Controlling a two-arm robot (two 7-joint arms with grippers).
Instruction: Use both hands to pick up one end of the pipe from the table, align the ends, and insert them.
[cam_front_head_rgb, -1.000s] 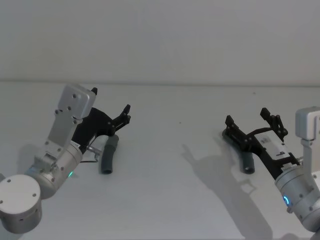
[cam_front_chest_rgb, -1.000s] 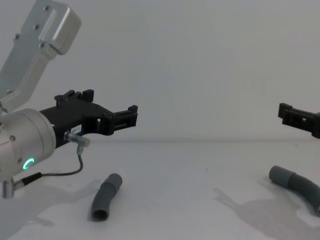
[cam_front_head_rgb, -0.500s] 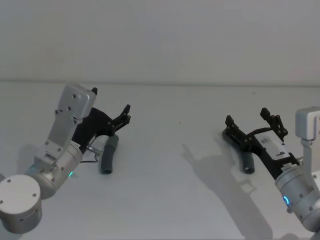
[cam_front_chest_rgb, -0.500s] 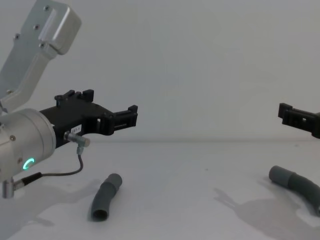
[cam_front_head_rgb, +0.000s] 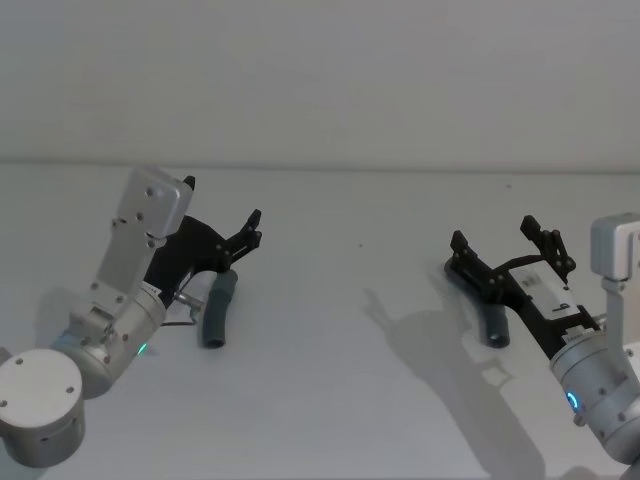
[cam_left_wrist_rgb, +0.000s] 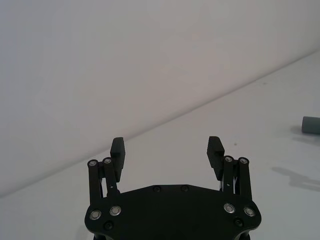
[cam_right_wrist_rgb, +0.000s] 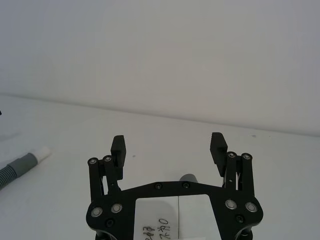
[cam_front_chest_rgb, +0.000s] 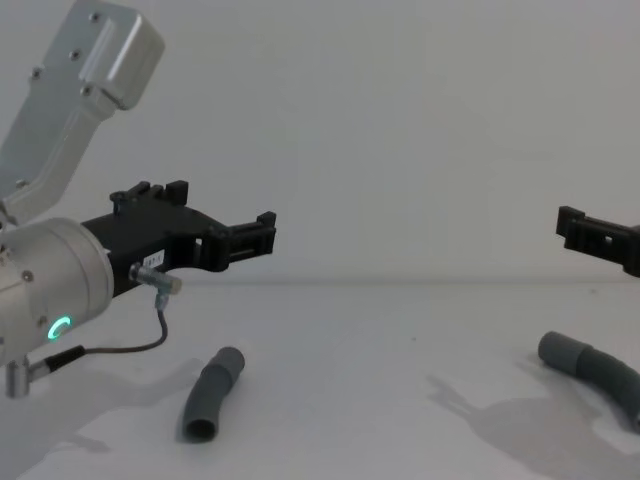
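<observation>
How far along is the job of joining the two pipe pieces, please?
Nothing looks done yet: the short hose piece and the longer hose piece lie far apart on the table. In hand: the left hand and the right hand hover open near them, gripping nothing. Left: grasp each piece, lift, align and join them.

Plain matte white wall (cam_front_head_rgb: 320, 70), evenly lit, white table (cam_front_head_rgb: 300, 400) below
</observation>
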